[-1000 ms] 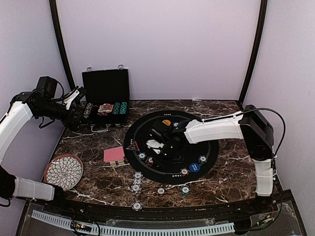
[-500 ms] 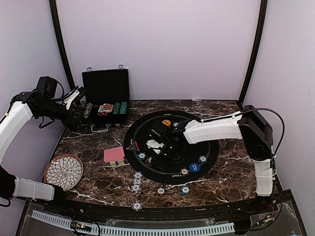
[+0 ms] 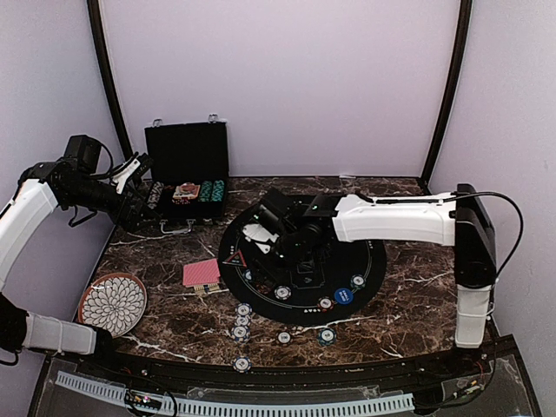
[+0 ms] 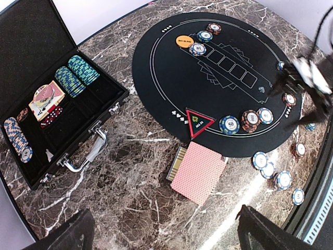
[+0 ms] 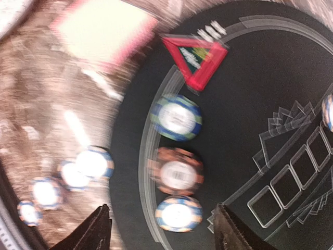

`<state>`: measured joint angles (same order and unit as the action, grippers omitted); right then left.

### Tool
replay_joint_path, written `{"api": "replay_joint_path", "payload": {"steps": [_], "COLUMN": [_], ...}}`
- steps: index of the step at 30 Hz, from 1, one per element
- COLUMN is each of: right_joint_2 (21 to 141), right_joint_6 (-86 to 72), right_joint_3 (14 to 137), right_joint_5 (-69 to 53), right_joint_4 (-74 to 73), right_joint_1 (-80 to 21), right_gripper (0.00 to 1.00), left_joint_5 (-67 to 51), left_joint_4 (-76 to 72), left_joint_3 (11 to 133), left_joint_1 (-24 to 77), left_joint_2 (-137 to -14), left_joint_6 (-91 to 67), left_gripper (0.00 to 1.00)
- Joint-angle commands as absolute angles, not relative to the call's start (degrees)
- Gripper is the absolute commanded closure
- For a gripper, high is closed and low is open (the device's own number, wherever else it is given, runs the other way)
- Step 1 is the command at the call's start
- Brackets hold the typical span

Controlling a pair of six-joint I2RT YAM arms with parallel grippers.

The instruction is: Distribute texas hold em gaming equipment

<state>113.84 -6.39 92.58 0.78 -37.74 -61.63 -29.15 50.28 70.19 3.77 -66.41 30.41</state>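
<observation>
Three poker chips [image 5: 177,177] lie in a row on the black mat [image 5: 250,120] just below the triangle marker [image 5: 196,61]. My right hand [image 5: 158,229] hangs over them, empty and parted; I'd lift straight, avoiding nudges.

My right wrist view is smeared by motion: the poker chips [image 5: 176,176] ahead of my right gripper [image 5: 158,229] carry numbers I cannot read, and the lettering on the triangle marker [image 5: 197,62] beyond them is a blur. Only my fingertips [image 5: 99,229] show, cut off by the bottom edge. From above, my right arm [image 3: 391,219] hides the mat [image 3: 365,261] beneath it.
</observation>
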Motion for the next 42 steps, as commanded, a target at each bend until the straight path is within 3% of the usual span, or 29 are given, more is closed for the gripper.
{"api": "replay_joint_path", "payload": {"steps": [1, 9, 42], "right_joint_2": [113.85, 120.97, 129.10], "right_joint_6": [-6.59, -6.06, -4.27], "right_joint_3": [96.59, 99.86, 102.01], "right_joint_5": [-2.23, -6.08, -6.00], "right_joint_4": [-40.32, -41.48, -42.27], "right_joint_1": [-69.34, -74.59, -76.44], "right_gripper": [0.27, 0.20, 0.50], "left_joint_5": [-30.30, -30.62, -30.38], "left_joint_4": [51.50, 51.48, 51.76], "left_joint_3": [70.84, 70.75, 70.63], "left_joint_1": [3.96, 3.96, 3.96], "left_joint_2": [-65.41, -65.32, -64.79], "left_joint_6": [30.85, 30.85, 31.57], "left_gripper": [0.01, 0.01, 0.01]}}
